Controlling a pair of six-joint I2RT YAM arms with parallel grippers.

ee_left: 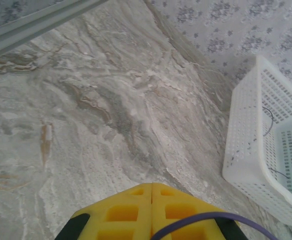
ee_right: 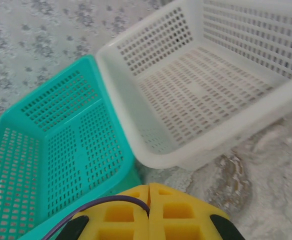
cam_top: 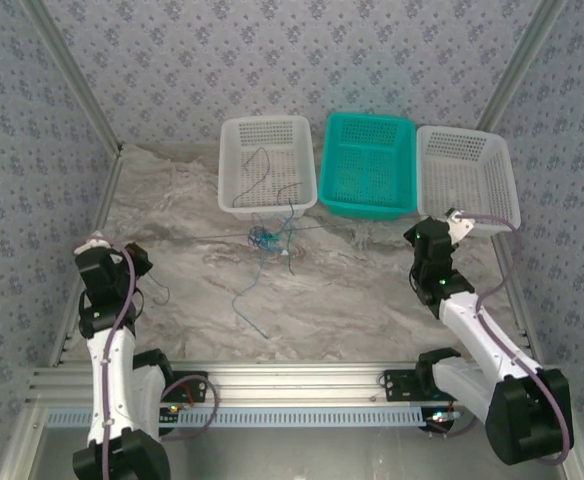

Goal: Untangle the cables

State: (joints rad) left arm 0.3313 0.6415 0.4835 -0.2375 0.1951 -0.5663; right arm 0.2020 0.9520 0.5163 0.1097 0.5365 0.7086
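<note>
The left gripper (ee_left: 151, 190), with yellow foam fingers, is pressed together and holds a thin cable. It is over the grey marble table (cam_top: 372, 290), on the left. The right gripper (ee_right: 149, 189) is pressed together too, on the right. The tangle of thin blue, green and dark cables (cam_top: 265, 238) lies between them, well apart from both. Dark strands reach into the far white plastic basket (cam_top: 228, 190).

Soft even light, no real glare

Top cam: bright & flat, just faint shadows under the baskets (cam_top: 227, 160) upper center; kinda soft, cables (cam_top: 264, 240) mid-frame barely resolve. Wrist cams: washed-out, low contrast, grainy-ish; yellow fingers (ee_left: 121, 212) at bottom edge are blurry/out of focus, wall pattern (ee_left: 226, 35) up top smeared too.
</note>
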